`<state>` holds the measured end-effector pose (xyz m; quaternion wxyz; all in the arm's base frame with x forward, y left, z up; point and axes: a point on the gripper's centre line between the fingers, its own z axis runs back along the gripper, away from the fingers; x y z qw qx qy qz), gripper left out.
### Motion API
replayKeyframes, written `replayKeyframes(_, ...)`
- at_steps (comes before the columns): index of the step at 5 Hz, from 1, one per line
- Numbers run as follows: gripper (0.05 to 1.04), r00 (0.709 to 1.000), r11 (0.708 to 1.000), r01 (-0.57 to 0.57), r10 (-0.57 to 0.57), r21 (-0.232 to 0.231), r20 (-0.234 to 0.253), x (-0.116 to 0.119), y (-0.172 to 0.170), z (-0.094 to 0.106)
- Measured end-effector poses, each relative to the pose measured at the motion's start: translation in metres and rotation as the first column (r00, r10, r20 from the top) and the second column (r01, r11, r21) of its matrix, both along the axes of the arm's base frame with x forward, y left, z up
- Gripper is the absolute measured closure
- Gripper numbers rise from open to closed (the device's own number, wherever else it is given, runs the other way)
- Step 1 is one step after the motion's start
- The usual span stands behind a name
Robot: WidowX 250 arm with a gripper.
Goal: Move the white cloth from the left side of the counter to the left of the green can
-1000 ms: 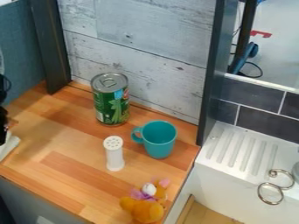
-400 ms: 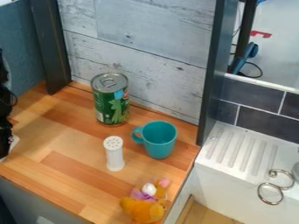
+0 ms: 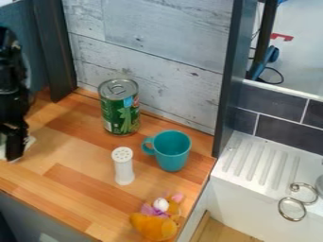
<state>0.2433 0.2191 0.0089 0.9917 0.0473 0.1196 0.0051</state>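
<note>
At the left edge of the camera view my black gripper (image 3: 14, 150) hangs down over the wooden counter, beside a pale flat object (image 3: 30, 141) partly hidden behind it. Right of it, a green can (image 3: 120, 113) stands upright near the back wall. A white shaker (image 3: 124, 168) with holes in its top is upright mid-counter, and close to its right is a teal mug (image 3: 172, 152), handle to the left. An orange plush toy (image 3: 154, 226) with a purple ribbon lies at the front right corner.
The wooden counter (image 3: 75, 172) is bounded behind by a grey plank wall (image 3: 148, 47) and dark posts (image 3: 54, 52). On the right stands a white sink (image 3: 252, 163) with a ribbed drainboard and curled metal rings (image 3: 292, 208).
The arm and gripper have moved rightward into view from the left edge, now covering part of the pale object. Can, shaker, mug and plush toy have stayed in place.
</note>
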Motion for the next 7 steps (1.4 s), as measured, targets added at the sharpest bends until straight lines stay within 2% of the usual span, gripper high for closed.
replayKeyframes(1, 0.081, 0.995, 0.995, 0.098, -0.097, -0.018, 0.03, 0.038, -0.022, 0.001)
replayKeyframes(2, 0.081, 0.99, 0.991, 0.131, -0.129, -0.039, 0.055, 0.062, -0.031, 0.002)
replayKeyframes(3, 0.081, 0.99, 0.991, 0.123, -0.118, -0.056, 0.082, 0.074, -0.03, 0.002)
replayKeyframes(4, 0.081, 0.991, 0.991, 0.114, -0.108, -0.07, 0.084, 0.075, -0.032, 0.002)
replayKeyframes(5, 0.081, 0.99, 0.992, 0.097, -0.088, -0.084, 0.106, 0.068, -0.027, 0.003)
replayKeyframes(6, 0.083, 0.99, 0.991, 0.101, -0.091, -0.086, 0.113, 0.058, -0.024, 0.012)
replayKeyframes(7, 0.083, 0.986, 0.992, 0.106, -0.096, -0.066, 0.137, 0.055, -0.023, 0.025)
